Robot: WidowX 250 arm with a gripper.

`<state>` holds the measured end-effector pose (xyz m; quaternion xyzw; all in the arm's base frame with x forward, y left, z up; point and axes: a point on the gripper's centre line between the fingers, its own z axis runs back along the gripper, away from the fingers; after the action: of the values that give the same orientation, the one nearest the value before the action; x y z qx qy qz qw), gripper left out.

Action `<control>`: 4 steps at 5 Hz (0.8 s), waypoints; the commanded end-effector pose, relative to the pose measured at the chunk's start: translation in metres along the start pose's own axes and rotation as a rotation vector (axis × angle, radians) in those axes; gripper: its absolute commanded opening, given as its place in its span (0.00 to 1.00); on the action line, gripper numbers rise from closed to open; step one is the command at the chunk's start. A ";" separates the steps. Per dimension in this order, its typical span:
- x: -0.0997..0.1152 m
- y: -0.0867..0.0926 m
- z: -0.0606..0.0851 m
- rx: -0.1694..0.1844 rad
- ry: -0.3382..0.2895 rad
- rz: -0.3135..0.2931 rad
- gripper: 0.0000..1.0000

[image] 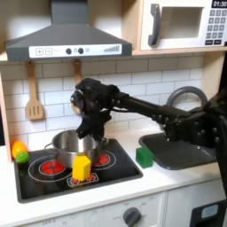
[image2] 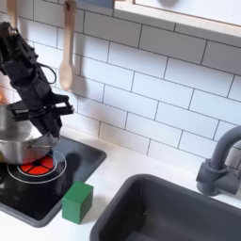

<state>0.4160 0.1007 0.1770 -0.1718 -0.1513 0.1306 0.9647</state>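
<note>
stovetop (image: 124,170) black, two red burners, sink (image2: 179,212) at the first exterior view's right. steel pot (image: 69,146) between the burners, toward the back; gripper (image: 86,129) low at its rim, whether it grips cannot be told. yellow block (image: 82,168) in front, green cube (image2: 77,201) by the sink. best kept slow and vertical near the rim, clear of the wooden spatula (image: 34,92).

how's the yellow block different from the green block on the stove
The yellow block is taller than the green block and stands upright near the front edge, between the red burner rings; the green block is lower and squarer and sits at the stovetop's right corner in the first exterior view, next to the sink. The yellow one stands in front of the steel pot; the green one stands apart from it. Both rest untouched.
</note>
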 end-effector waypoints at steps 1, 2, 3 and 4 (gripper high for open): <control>-0.013 -0.013 0.000 -0.012 0.015 -0.037 0.00; -0.015 -0.016 0.000 -0.013 0.020 -0.045 0.00; -0.019 -0.017 -0.003 -0.016 0.042 -0.049 0.00; -0.020 -0.017 -0.003 -0.008 0.041 -0.060 0.00</control>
<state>0.4021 0.0766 0.1782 -0.1789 -0.1387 0.0982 0.9691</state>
